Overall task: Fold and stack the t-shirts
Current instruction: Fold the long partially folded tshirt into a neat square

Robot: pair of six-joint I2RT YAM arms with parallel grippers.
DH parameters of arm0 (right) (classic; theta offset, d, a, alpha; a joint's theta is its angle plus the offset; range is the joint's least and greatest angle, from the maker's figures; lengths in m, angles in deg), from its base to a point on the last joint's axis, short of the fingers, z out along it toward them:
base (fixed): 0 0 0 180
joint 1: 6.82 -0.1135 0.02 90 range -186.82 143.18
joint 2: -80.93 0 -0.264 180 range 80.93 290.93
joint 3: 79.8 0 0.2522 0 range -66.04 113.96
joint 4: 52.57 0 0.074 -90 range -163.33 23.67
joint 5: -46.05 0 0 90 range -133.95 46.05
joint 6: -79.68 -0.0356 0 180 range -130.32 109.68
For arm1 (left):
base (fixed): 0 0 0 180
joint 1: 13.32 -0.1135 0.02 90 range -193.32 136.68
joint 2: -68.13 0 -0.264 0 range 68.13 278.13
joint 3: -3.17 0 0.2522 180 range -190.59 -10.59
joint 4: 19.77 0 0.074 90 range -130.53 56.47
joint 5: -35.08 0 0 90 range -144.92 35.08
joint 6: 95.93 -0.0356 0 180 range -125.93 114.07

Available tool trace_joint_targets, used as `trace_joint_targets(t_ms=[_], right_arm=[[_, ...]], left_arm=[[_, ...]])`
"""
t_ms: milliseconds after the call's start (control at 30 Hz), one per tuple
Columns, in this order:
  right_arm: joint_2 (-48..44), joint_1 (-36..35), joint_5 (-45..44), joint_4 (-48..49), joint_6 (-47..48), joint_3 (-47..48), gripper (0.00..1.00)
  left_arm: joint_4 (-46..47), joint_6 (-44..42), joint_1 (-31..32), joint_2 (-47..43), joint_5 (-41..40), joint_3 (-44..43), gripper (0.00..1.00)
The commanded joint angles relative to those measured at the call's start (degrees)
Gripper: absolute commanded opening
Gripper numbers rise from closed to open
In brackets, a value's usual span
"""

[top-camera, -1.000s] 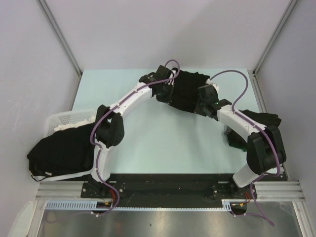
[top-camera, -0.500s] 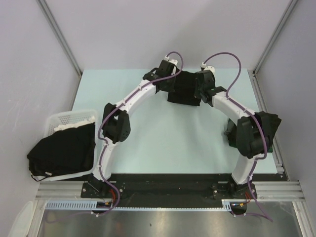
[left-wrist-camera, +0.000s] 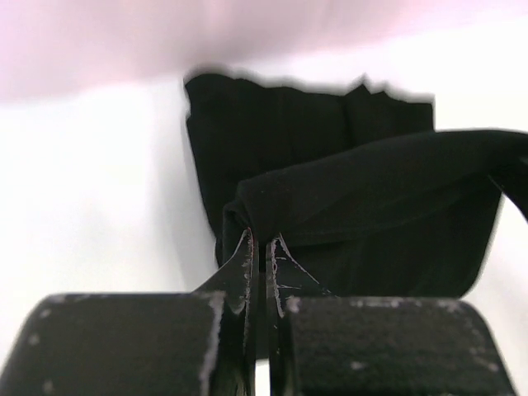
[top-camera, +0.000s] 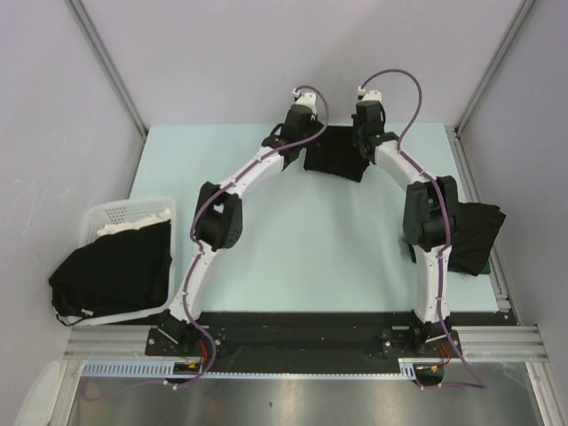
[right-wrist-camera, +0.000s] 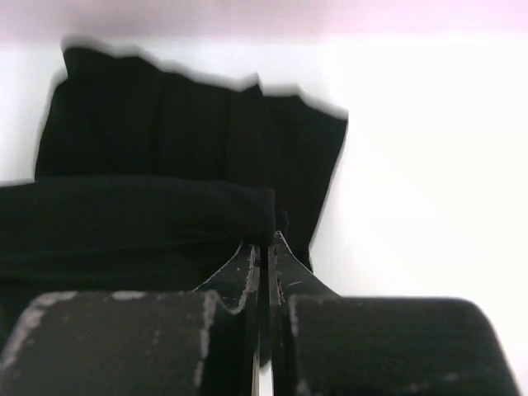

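Rt arm (top-camera: 432, 271) hides pt of side t-shirt (top-camera: 477, 232); held t-shirt (left-wrist-camera: 313, 140) far edge blurry.

We see a plain black far t-shirt (top-camera: 335, 160) with no print, on a pale mint table (top-camera: 302, 248). The slotted basket (top-camera: 111, 211) is white, and the basket t-shirts (top-camera: 111, 271) are plain black, as is the right-edge t-shirt (top-camera: 477, 232). The arms (top-camera: 253, 170) are white with black joints and purple cables (top-camera: 404, 84). The left gripper (left-wrist-camera: 258, 247) and right gripper (right-wrist-camera: 266, 247) are black, their fingertips scuffed pale grey.

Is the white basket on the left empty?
No, a black shirt fills the basket and hangs over its edge.
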Motion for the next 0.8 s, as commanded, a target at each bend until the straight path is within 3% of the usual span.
trace_joint_targets(t_ms=[0,133,400,767], right_arm=[[6.55,4.80,-2.55,2.70,3.55,11.65,0.00],[9.10,6.74,-0.80,5.16,3.02,13.93,0.00],[15.24,8.41,1.23,9.47,2.23,20.00,0.00],[18.95,8.67,0.62,12.46,3.20,23.61,0.00]], left_arm=[[13.57,-0.50,-3.05,2.20,-4.92,-5.46,0.00],[13.75,0.28,-3.40,5.98,-4.48,-12.32,0.00],[12.36,9.33,-6.21,8.00,-0.62,-12.15,0.00],[9.44,13.21,-7.53,9.06,5.72,-11.80,0.03]])
